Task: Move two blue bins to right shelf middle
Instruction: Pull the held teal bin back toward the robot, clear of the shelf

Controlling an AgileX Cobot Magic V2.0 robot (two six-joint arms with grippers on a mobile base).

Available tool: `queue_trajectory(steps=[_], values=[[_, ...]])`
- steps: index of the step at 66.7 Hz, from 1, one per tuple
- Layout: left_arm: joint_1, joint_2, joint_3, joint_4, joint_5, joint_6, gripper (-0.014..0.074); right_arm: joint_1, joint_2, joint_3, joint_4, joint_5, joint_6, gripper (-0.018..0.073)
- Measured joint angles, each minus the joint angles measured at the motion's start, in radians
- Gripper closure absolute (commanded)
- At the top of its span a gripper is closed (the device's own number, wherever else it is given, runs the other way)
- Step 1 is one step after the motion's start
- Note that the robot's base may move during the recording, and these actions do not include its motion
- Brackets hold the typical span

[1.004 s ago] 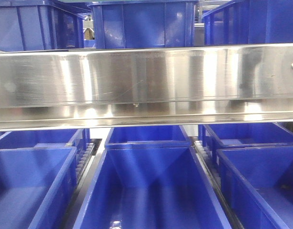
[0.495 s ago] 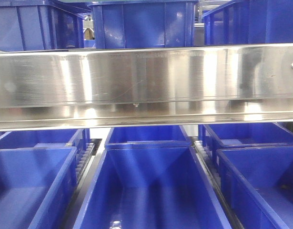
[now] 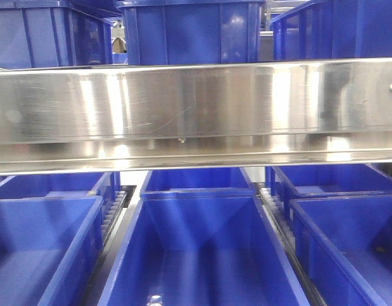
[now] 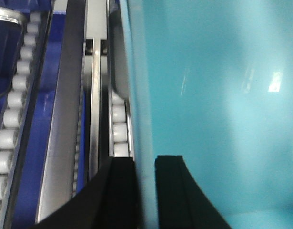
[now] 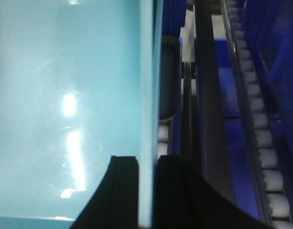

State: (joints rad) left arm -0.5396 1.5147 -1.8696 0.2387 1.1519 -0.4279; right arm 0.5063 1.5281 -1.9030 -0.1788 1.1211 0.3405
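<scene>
Left gripper (image 4: 145, 191): narrowed onto the left wall of the pale blue bin (image 4: 217, 95), one black finger outside and one inside. I read it as a pinch just under the rim.
Right gripper (image 5: 147, 191): the same on the opposite wall, closed down on it with a finger on each side.
Bin position: carried between my two arms (I judge it one bin, not two). Its walls run along the shelf lanes and its outer left side is just beside a roller track (image 4: 118, 131).
Slip risk: the walls are smooth and plain, so a thin pinch could let the bin slide or tip if one arm leads the other.
Snag risk: the right wall sits close to a dark rail (image 5: 206, 95), with a second roller lane (image 5: 263, 138) beyond. A sideways drift could catch a finger or the rim there.
Steel shelf beam (image 3: 196, 108): it fills the front view from edge to edge. Going forward too high would knock the rim against it.
Dark blue bins (image 3: 199, 255): rows sit below the beam and more above. In the front view I cannot pick out my own bin, so I cannot tell whether the lane ahead is free. Pushing blind could ram a neighbour.
</scene>
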Motion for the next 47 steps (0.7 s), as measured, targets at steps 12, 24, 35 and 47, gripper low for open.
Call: queue_trajectory(steps=[12,24,35,47], values=[[0.0,0.0,0.0,0.009,-0.051,0.0,0.0707,-0.001,0.0,0.0,-0.014,-0.035,0.0,0.0726],[0.002,0.0,0.0,0.014,-0.081,0.0,0.0707,-0.002,0.0,0.0,-0.021,-0.054,0.0,0.0726],[0.004,0.0,0.0,0.016,-0.089,0.0,0.0707,-0.002,0.0,0.0,-0.024,-0.059,0.0,0.0726],[0.004,0.0,0.0,0.016,-0.098,0.0,0.0707,-0.002,0.0,0.0,-0.024,-0.061,0.0,0.0726]])
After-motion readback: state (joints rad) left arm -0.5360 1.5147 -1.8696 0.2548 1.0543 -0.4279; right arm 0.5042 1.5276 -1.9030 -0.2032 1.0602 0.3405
